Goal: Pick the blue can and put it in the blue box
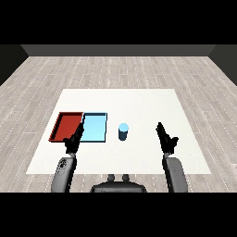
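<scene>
The blue can (123, 131) stands upright on the white table, just right of the light blue tray (95, 127). My right hand (165, 137) hovers to the right of the can, well apart from it, fingers straight and open. My left hand (74, 140) is open too, its fingers reaching over the near left corner of the light blue tray and the red tray's near right corner. Neither hand holds anything.
A red tray (66, 127) lies left of the light blue one, touching it side by side. The white table (139, 106) stretches far behind and to the right of the can; grey wooden floor surrounds it.
</scene>
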`<state>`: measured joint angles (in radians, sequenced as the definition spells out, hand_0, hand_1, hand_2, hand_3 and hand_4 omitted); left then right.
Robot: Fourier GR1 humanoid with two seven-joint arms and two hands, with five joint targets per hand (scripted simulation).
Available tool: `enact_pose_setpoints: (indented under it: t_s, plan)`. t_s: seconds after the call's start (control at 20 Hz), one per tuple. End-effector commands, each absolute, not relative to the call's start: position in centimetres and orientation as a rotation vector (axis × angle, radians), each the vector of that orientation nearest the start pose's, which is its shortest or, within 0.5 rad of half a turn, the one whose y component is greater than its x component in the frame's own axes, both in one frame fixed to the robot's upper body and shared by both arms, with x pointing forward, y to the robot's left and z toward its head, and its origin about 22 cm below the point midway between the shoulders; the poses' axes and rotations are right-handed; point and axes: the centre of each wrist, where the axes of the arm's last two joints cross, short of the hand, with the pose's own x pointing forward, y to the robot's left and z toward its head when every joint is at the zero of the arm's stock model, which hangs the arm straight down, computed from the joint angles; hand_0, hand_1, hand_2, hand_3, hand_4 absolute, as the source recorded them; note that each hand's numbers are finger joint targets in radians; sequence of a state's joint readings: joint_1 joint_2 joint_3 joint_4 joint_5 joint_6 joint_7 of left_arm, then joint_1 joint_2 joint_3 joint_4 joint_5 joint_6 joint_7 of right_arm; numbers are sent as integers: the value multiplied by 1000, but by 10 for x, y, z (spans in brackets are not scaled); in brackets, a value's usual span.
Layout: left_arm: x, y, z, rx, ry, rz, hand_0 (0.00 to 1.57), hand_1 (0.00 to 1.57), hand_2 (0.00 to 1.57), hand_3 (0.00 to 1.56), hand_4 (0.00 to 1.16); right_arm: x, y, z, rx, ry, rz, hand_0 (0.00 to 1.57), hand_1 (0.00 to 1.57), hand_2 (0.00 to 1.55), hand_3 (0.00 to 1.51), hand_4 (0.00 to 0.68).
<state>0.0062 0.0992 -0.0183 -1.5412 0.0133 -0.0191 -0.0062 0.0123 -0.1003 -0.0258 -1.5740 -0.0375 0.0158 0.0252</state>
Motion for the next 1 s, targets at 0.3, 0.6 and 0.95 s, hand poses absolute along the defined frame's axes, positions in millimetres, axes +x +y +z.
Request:
enact_pose_setpoints:
  t_s: [0.3,0.6,0.95]
  plan:
    - [255,237,38,-53,-1931,30,0,0,0,0,0,272,-203,43,124,-1842,12,0,0,0,0,0]
    - [226,252,1,-104,-2015,74,0,0,0,0,0,265,-208,21,220,-1902,-19,0,0,0,0,0]
    - [251,256,7,-105,-2024,51,0,0,0,0,0,268,-194,15,216,-1886,-5,0,0,0,0,0]
